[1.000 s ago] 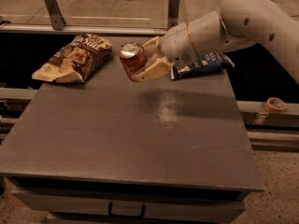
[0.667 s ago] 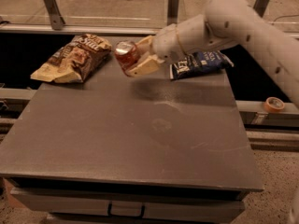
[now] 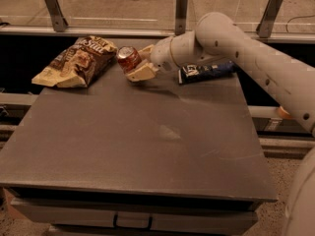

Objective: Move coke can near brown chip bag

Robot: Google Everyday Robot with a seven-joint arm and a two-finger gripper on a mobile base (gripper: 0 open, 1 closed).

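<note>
The red coke can [image 3: 128, 58] with a silver top is tilted and in my gripper [image 3: 139, 64], which is opening to let it go on the far part of the table. The brown chip bag [image 3: 77, 62] lies flat at the table's far left corner, a short way left of the can. My white arm [image 3: 236, 48] reaches in from the right.
A dark blue chip bag [image 3: 205, 72] lies at the far right of the grey table [image 3: 142, 146], partly behind my arm. A rail with metal posts [image 3: 181, 9] runs behind the table. A drawer handle [image 3: 132, 222] shows at the front.
My gripper has carried the coke can leftward and further back, closer to the brown chip bag. The bags have not moved.
</note>
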